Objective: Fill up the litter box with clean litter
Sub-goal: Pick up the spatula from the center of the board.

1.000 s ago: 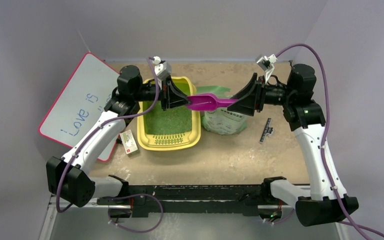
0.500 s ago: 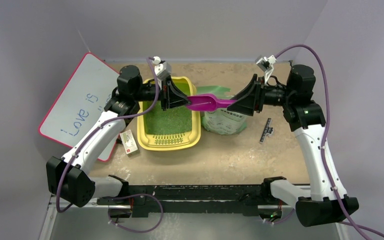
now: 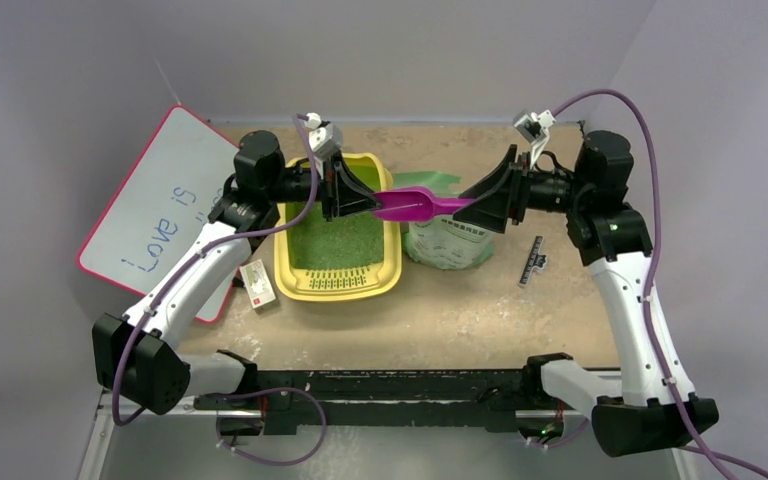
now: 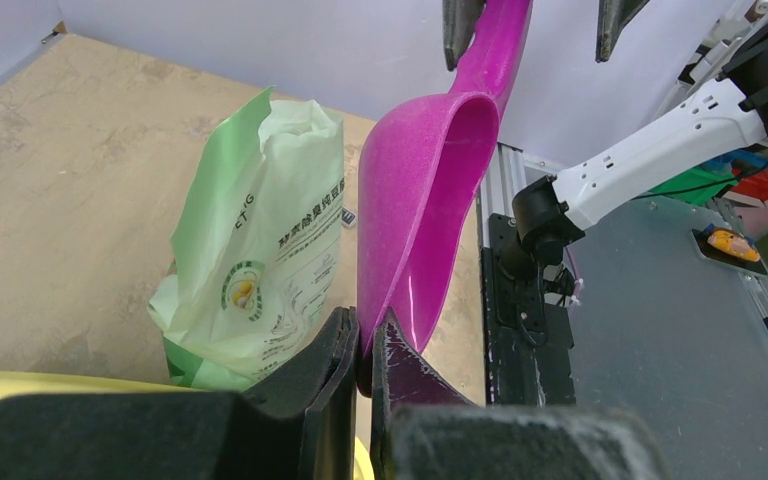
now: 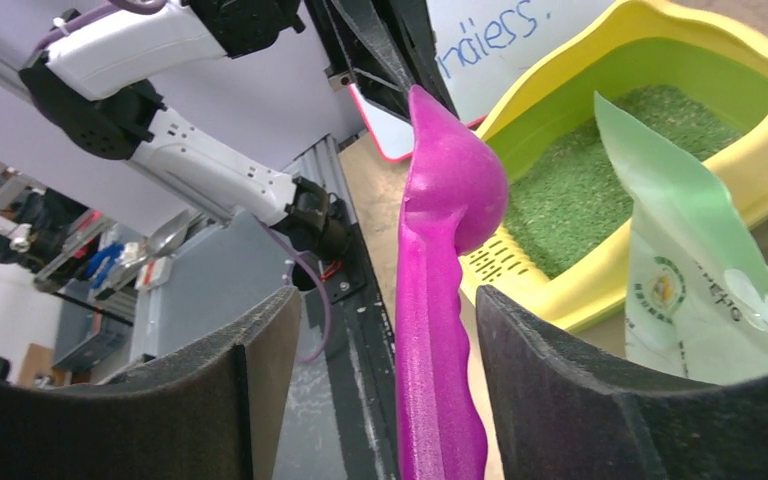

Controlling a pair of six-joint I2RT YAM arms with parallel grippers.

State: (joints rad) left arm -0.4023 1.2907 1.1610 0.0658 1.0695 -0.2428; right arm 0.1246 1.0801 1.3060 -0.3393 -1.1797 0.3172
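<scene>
Top view, left to right. A pink-edged whiteboard (image 3: 150,215) leans at the left edge of the frame, with a small box (image 3: 258,282) at its lower corner.

The left gripper (image 3: 372,205) reaches in from centre left. Its jaws are pinched shut on the bowl lip of the purple scoop (image 3: 415,206), as the left wrist view confirms.

Below it, left of centre on the surface (image 3: 460,310), sits the litter box (image 3: 397,265). Its long axis runs up and down the frame, with the grate strip (image 3: 341,283) at the lower end. Clean litter (image 3: 340,240) already covers its floor.

The scoop lies across the frame, bowl to the left over the tray's upper right corner and handle to the right.

The litter bag (image 3: 450,245) stands just right of the tray.

The right gripper (image 3: 465,207) meets the handle end. In the right wrist view its jaws stand apart with a gap on each side of the handle, so they are not clamping it.

A dark ruler-like strip (image 3: 531,262) lies further right.

Handling, as a judgement:
- **Litter:** the granules look loose, light and free-flowing, so they cannot be gripped. They would travel only in a level scoop bowl or poured from the bag, and spill if tipped.
- **Tray:** it looks stiff and light, best held by its raised rim.
- **Scoop:** its handle is smooth and may slip.
</scene>
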